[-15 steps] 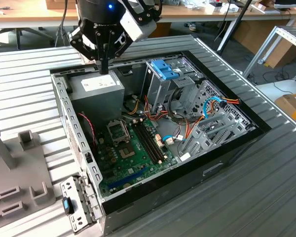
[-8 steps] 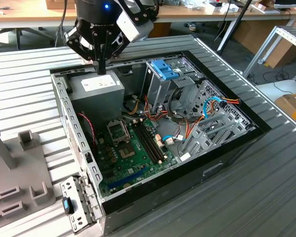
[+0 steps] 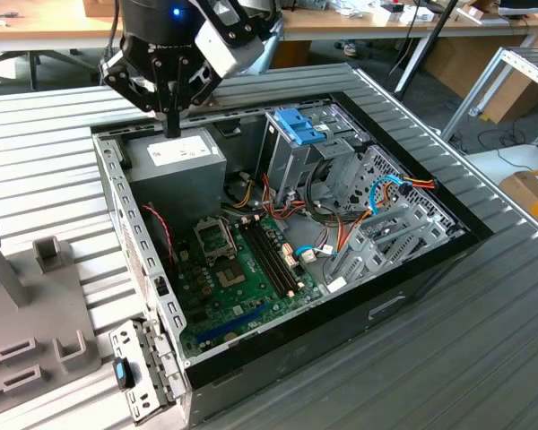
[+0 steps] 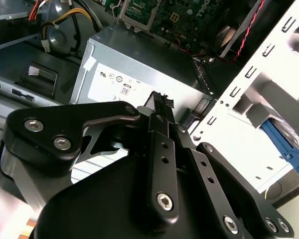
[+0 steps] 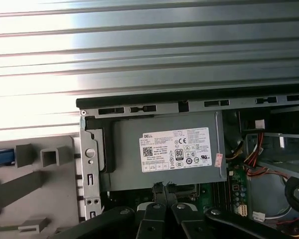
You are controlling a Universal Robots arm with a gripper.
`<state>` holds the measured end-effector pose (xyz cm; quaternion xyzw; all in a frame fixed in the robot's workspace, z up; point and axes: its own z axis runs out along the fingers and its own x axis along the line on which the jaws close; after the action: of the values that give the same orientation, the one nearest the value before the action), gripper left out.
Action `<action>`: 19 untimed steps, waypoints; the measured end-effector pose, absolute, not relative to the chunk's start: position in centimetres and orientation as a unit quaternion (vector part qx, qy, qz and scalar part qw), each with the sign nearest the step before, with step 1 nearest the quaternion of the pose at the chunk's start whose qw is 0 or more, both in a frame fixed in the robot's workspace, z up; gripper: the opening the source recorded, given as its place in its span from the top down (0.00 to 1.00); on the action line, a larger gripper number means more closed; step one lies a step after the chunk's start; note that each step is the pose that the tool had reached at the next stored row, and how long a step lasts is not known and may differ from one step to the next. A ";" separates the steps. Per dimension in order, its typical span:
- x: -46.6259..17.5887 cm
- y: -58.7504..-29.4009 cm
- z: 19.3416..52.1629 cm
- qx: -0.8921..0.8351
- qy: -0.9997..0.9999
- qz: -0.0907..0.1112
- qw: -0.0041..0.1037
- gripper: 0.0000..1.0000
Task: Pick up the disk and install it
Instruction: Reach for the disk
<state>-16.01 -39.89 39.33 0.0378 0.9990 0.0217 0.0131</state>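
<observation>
Item: one black gripper (image 3: 172, 128), jaws pressed together and holding nothing, hanging over the far corner of an open computer case (image 3: 403, 279) on the exterior view's left. Beneath its tips: a grey power supply (image 3: 175, 159) with a white label; whether the tips touch it cannot be told. In both wrist views the fingertips (image 5: 158, 188) sit against the power supply's edge. Item: the disk (image 5: 0, 158), seen as a long blue edge lying on a grey fixture (image 5: 35, 184) outside the case wall, well apart from the gripper; the second wrist view shows what seems the same blue edge (image 4: 289, 149) beyond the perforated wall. Item: green motherboard (image 3: 233, 269), mid-case. Item: silver drive cage (image 3: 291, 170) with a blue tab (image 3: 298, 125) on top, far side. All rest on a ribbed metal table (image 3: 430, 376).
</observation>
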 end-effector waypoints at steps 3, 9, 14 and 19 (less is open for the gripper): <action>-16.7 -39.9 39.3 0.038 0.999 0.022 0.013 0.89; -17.7 -39.9 39.3 0.038 0.999 0.022 0.013 0.89; -18.8 -39.9 39.3 0.038 0.999 0.022 0.013 0.89; -19.6 -39.9 39.3 0.038 0.999 0.022 0.013 0.89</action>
<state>-19.63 -39.89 39.33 0.0378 0.9990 0.0217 0.0131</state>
